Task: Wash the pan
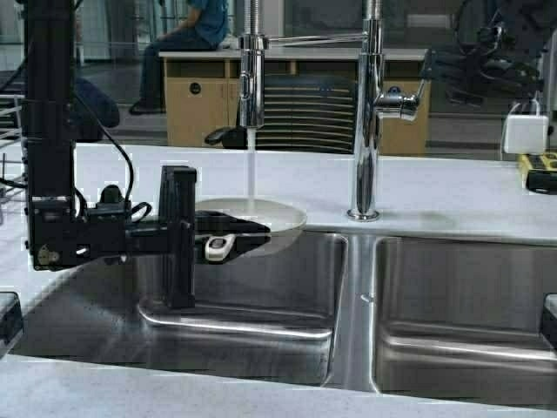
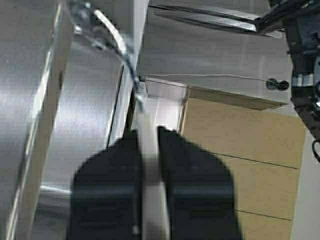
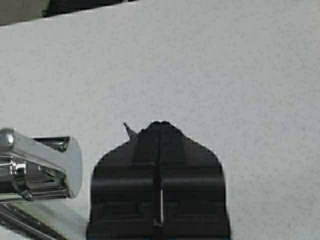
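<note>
Water point(image 1: 251, 165) falls onto the pan point(image 1: 257, 214), held by its handle in the left gripper point(image 1: 228, 237) fingers (handle pointing leftward) over the left sink point(image 1: 287, 296); right gripper point(image 3: 160, 127) fingers closed, empty.

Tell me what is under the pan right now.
Under the pan, held by its handle in the left gripper, lies the left sink basin. The basin floor directly beneath is partly hidden by the pan and arm.

High view looks forward-down over double sink point(image 1: 348, 287), wrist views close behind each claw, faucet point(image 1: 370, 104) shared.
</note>
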Motion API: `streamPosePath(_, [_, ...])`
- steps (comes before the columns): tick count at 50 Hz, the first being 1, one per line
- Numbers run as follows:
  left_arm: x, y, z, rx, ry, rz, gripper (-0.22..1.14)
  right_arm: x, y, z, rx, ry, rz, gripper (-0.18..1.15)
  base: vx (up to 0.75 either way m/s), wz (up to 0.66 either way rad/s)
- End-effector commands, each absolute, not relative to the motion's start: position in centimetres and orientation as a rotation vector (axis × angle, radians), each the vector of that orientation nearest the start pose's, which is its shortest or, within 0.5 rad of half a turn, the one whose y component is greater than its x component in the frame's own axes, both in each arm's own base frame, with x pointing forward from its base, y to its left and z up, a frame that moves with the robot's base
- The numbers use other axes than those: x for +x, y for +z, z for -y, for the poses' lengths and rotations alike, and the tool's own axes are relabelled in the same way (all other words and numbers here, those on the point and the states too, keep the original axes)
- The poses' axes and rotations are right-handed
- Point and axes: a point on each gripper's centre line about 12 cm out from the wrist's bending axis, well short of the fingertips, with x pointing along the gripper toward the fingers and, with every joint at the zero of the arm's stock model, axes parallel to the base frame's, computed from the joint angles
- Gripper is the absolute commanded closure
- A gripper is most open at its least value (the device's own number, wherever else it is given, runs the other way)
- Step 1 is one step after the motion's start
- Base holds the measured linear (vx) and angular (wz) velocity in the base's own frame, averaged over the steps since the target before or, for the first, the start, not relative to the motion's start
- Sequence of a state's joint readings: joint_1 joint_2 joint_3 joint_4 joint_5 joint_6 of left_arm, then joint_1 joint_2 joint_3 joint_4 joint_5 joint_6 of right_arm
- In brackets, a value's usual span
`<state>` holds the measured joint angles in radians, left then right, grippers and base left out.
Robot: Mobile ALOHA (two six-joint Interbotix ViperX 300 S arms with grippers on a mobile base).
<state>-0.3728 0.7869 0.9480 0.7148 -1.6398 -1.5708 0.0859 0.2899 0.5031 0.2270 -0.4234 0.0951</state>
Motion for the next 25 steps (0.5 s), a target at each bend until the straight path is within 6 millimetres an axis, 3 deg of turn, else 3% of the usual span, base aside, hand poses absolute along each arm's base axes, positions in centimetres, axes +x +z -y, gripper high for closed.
streamPosePath(1, [25.0,0.3,18.2,-1.456,-0.814,-0.893,0.89,47.5,15.9,-4.5,0.258,-0.021,-0.325,0.90,0.00,0.00])
streamPosePath(12, [25.0,0.2,18.2,-1.456,-0.811,-0.895,0.89,49.2,16.4,-7.9,0.238,0.055,-0.334,0.90,0.00,0.00])
streamPosePath(25, [25.1,0.1,18.2,-1.457,-0.810,-0.894,0.89,49.7,17.7,-11.8,0.057,0.188,-0.347,0.90,0.00,0.00])
